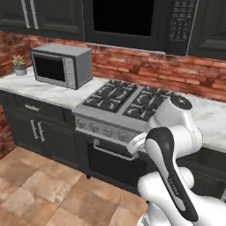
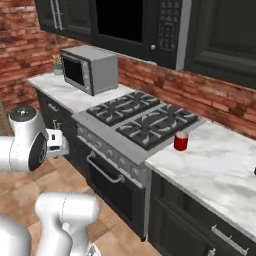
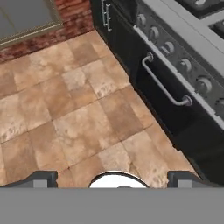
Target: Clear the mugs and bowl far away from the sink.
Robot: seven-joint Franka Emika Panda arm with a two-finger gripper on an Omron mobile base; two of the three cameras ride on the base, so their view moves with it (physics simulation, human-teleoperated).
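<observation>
A glossy red mug (image 2: 181,141) stands on the marble counter (image 2: 220,170), just right of the stove's front corner. My gripper (image 3: 113,179) hangs low in front of the oven and points down at the tiled floor. Its two dark fingertips (image 3: 41,178) stand wide apart, open, with nothing between them. The arm is folded close to the base, and its white hand (image 2: 56,142) sits left of the oven door, far from the red mug. The bowl and the sink are out of view.
A gas stove (image 1: 128,99) with an oven handle (image 3: 164,83) fills the middle. A grey microwave (image 1: 62,65) and a small potted plant (image 1: 19,65) stand on the left counter. Dark cabinets run below, with tiled floor (image 3: 65,118) in front.
</observation>
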